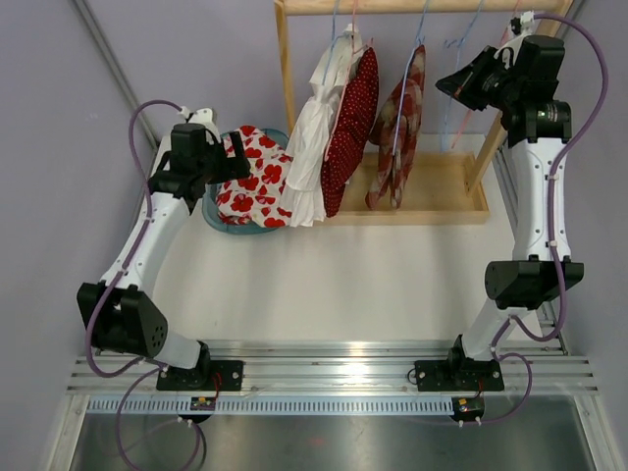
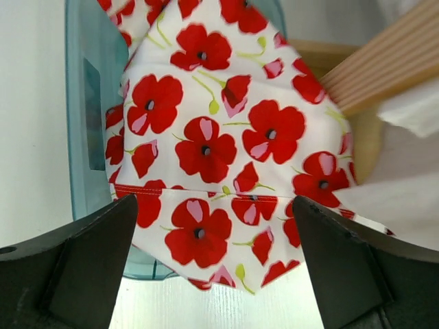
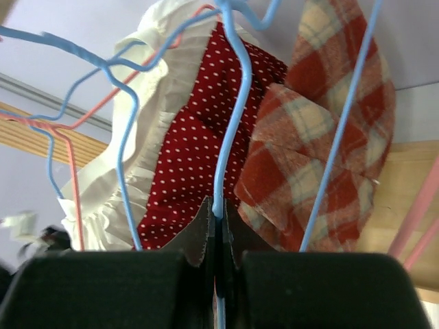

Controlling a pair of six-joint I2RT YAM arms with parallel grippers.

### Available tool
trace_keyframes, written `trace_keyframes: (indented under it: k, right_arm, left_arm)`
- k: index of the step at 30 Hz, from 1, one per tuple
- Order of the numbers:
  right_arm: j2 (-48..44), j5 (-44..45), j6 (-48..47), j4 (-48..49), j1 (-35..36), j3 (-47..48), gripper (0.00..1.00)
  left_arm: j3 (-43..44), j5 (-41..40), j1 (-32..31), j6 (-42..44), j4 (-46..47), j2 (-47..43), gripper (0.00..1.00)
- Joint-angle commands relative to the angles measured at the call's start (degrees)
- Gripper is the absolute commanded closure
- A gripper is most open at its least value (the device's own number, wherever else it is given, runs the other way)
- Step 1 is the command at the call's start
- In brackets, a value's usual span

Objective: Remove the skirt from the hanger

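The right gripper (image 3: 218, 218) is pinched tight on a blue hanger (image 3: 230, 123), likely to steady it, while the left gripper (image 2: 212, 229), spread wide and empty, hovers over the poppy skirt (image 2: 206, 147) lying (apparently already freed) in the teal basin (image 2: 84, 103).

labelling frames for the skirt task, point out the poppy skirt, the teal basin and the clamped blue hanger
poppy skirt (image 2: 206, 147): left wrist view, middle of the fabric
teal basin (image 2: 82, 103): left wrist view, its left wall
blue hanger (image 3: 219, 181): right wrist view, lower part of the wire

It's a lab: arms (image 1: 147, 245) bolted to rails (image 1: 334, 365)
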Motion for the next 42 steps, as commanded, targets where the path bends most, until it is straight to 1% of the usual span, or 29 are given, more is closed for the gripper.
trace_keyframes:
  k: [1, 5, 7, 8, 9, 10, 11, 12, 13, 14, 16, 17, 18, 20, 21, 23, 24, 25, 27, 31, 39, 42]
  right_arm:
    - [-4.3, 3.3, -2.5, -0.8, -0.4, -3.8, 1.0]
    - [-8.1, 11.1, -6.6, -4.5, -0.5, -6.7, 1.0]
    - [-9.9, 15.7, -7.8, -6.7, -0.5, -7.4, 0.99]
    - [-10.4, 17.2, -8.6, -8.2, -0.5, -7.5, 0.89]
    - [-11.3, 19.6, -9.1, -8.8, -0.5, -7.4, 0.44]
    - [-11.9, 20.1, -9.3, -9.0, -0.5, -7.3, 0.2]
    - [-12.3, 20.6, -9.7, -9.5, -0.5, -7.2, 0.01]
    - [-13.1, 21.0, -9.8, -9.6, -0.5, -6.4, 0.01]
    - [-13.5, 20.7, -9.7, -9.8, -0.5, -5.8, 0.0]
    - [-13.7, 19.7, -9.4, -9.7, -0.5, -5.1, 0.0]
    - [-14.3, 14.3, -8.7, -8.9, -0.4, -2.9, 0.0]
    - [-14.7, 11.3, -7.8, -6.1, -0.5, -2.8, 0.01]
    - [-15.3, 5.5, -7.0, -4.6, -0.4, -2.9, 0.01]
    - [-15.2, 1.5, -4.4, -0.9, 0.2, -2.5, 0.01]
    - [-14.2, -0.1, -4.2, -0.7, 1.3, -0.7, 0.01]
    - [-12.0, 0.0, -4.6, -3.2, 2.2, 2.8, 0.01]
    - [-9.4, 0.6, -4.9, -4.4, 4.1, 6.9, 0.01]
    - [-8.2, 1.1, -5.3, -5.8, 5.7, 8.8, 0.01]
    - [-5.6, 2.5, -5.9, -7.6, 7.3, 11.7, 0.01]
    - [-4.2, 4.2, -5.6, -5.9, 11.3, 9.7, 0.01]
    - [-2.7, 7.3, -5.3, -3.0, 13.9, 4.4, 0.04]
    - [-1.8, 7.9, -5.2, -2.0, 14.6, 3.4, 0.08]
  left_arm:
    - [-2.1, 0.5, -0.5, -1.0, 1.9, -9.7, 0.01]
    - [-4.8, -1.3, -1.4, 0.2, -3.5, -15.5, 0.01]
    - [-7.1, -4.3, -2.1, 1.3, -5.7, -17.6, 0.01]
    - [-7.9, -5.1, -2.2, 1.7, -6.2, -19.8, 0.01]
    - [-10.3, -7.6, -2.5, 2.3, -6.6, -20.8, 0.01]
    - [-11.6, -9.0, -3.0, 2.6, -6.5, -22.1, 0.01]
    - [-13.4, -10.5, -3.2, 2.9, -5.9, -24.2, 0.01]
    - [-15.1, -14.3, -3.5, 2.8, -5.3, -25.5, 0.01]
    - [-18.4, -16.0, -3.6, 2.1, -3.7, -26.6, 0.01]
    - [-19.7, -16.7, -3.6, 1.9, -3.0, -27.5, 0.01]
    - [-21.6, -17.2, -3.6, 1.5, -1.6, -29.0, 0.01]
    - [-22.3, -16.9, -3.6, 1.4, -1.5, -28.8, 0.01]
    - [-22.4, -15.4, -3.6, 1.3, -1.4, -28.4, 0.01]
    - [-21.9, -14.6, -3.6, 1.1, -1.4, -28.0, 0.01]
    - [-21.8, -15.2, -3.6, 1.0, -1.3, -28.0, 0.01]
    - [-22.3, -16.0, -3.6, 1.4, -0.7, -28.8, 0.01]
    - [-22.4, -17.2, -3.6, 1.3, -0.5, -29.2, 0.01]
    - [-22.4, -17.7, -3.6, 1.2, -0.8, -29.5, 0.01]
    - [-22.3, -16.7, -3.6, 1.0, -1.4, -29.5, 0.01]
    - [-20.3, -14.8, -3.6, 0.7, -3.9, -27.9, 0.01]
    - [-20.1, -11.9, -3.6, 1.8, -4.0, -27.8, 0.01]
    - [-20.1, -10.9, -3.6, 2.0, -3.9, -27.7, 0.01]
